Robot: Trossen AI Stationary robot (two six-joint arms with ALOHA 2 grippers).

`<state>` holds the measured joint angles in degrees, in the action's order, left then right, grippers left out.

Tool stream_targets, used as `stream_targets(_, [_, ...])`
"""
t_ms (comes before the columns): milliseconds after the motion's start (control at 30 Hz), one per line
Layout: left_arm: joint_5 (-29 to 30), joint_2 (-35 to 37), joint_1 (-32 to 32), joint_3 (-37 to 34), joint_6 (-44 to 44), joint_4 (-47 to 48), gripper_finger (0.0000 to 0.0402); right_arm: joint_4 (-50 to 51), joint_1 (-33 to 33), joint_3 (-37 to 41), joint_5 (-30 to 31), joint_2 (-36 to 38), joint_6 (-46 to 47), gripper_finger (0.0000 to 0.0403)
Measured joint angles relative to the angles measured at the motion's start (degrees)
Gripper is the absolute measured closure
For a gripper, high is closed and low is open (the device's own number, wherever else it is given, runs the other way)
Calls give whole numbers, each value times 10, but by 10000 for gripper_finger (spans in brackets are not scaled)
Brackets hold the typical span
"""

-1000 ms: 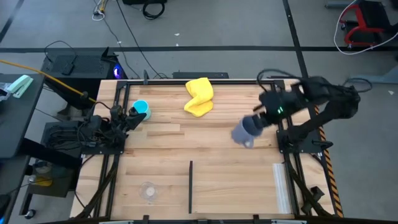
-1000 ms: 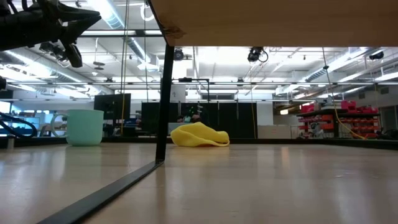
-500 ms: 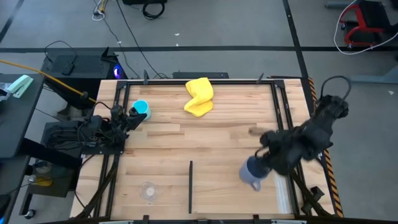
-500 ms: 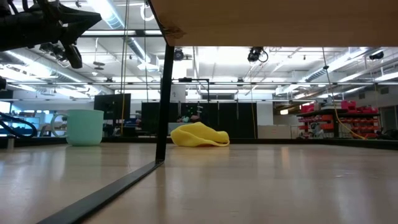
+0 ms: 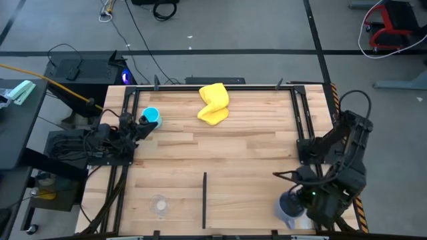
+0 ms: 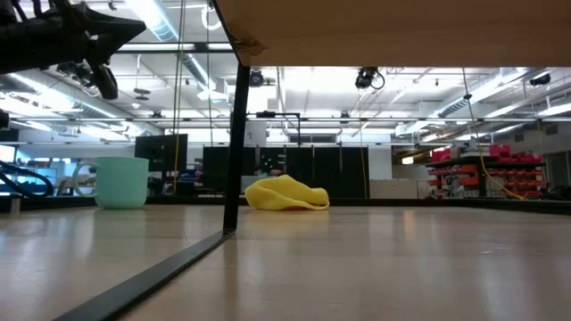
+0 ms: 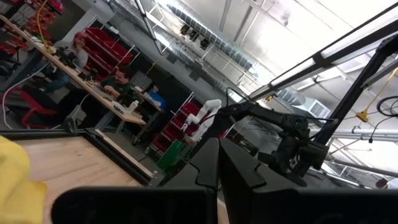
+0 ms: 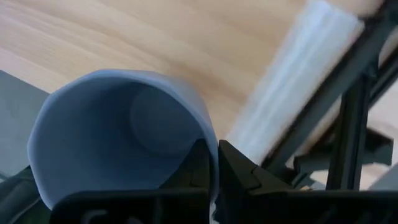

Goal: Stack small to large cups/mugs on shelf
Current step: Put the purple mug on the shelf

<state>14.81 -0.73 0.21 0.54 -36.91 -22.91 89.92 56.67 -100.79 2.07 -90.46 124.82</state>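
My right gripper (image 5: 301, 200) is over the table's near right corner, shut on the grey-blue mug (image 5: 288, 209), whose open mouth fills the right wrist view (image 8: 118, 137). The bright-blue mug (image 5: 152, 117) stands upright on its base at the far left and also shows in the low view (image 6: 121, 182). My left gripper (image 5: 138, 128) waits beside it with its fingers together (image 7: 217, 168). The clear glass cup (image 5: 159, 205) stands on the table near the near left edge. My right gripper pinches the grey-blue mug's wall at the rim (image 8: 208, 134), one finger inside the mug and one outside (image 8: 239, 171). The mug's mouth faces the wrist camera, with the wooden table beyond it. The mug hangs clear of the table.
A yellow cloth (image 5: 213, 103) lies at the far middle of the table. A dark shelf post (image 6: 234, 143) carries a wooden board (image 6: 393, 31) overhead, and its dark foot rail (image 5: 204, 199) runs toward the near edge. A white strip (image 5: 302, 190) lies along the near right frame.
My right gripper has carried the grey-blue mug from the middle right of the table toward the near edge, ending over the near right corner. It has stayed shut on the mug all the way.
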Motion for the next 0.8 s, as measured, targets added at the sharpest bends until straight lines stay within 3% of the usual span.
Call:
stream_targets(333, [0, 0, 0, 0, 0, 19, 383, -8, 14, 70, -4, 9, 27, 390])
stream_targets(500, [0, 0, 0, 0, -4, 18, 387, 2, 12, 76, 28, 16, 28, 390])
stream_targets(800, [0, 0, 0, 0, -2, 18, 377, 2, 7, 76, 30, 16, 26, 390])
